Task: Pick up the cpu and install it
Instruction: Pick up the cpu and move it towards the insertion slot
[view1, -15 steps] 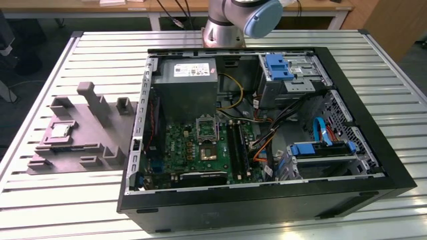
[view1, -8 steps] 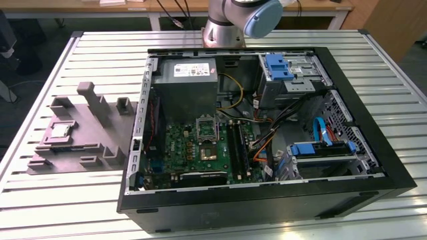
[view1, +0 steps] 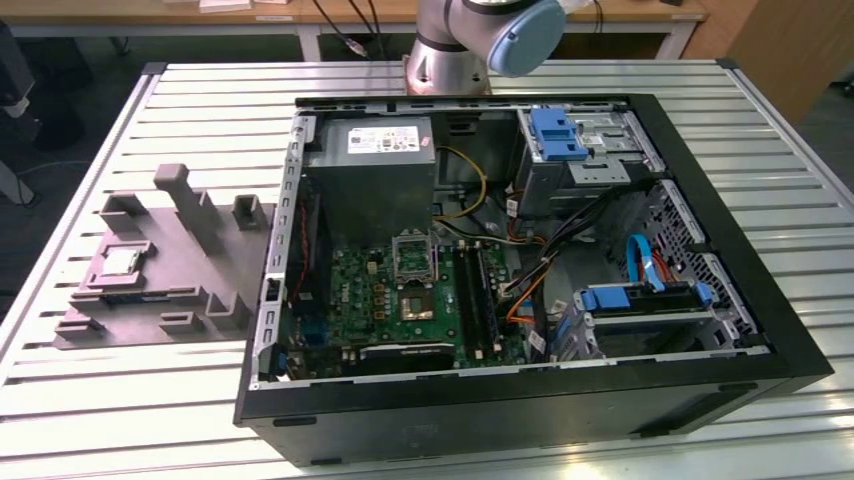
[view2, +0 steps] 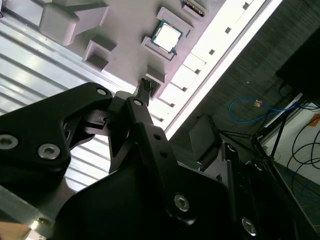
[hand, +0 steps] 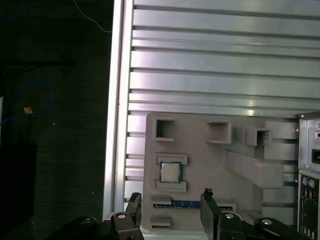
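arm (view1: 447, 50): silver-grey tube | joint cap (view1: 527, 35): pale blue, round, at arm's 3 o'clock | gripper (hand: 170, 196): matte black links, silver screws (view2: 48, 150)

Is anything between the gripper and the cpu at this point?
Nothing visible. In the first wrist view the cpu lies with its top bare in a recess of the grey holder. The open gripper faces it, apart from it, with only open air between them.

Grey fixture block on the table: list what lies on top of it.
The cpu sits in a square recess of the fixture block. A dark strip lies in the slot beside it; the open pincer covers part of that slot and the edge beyond.
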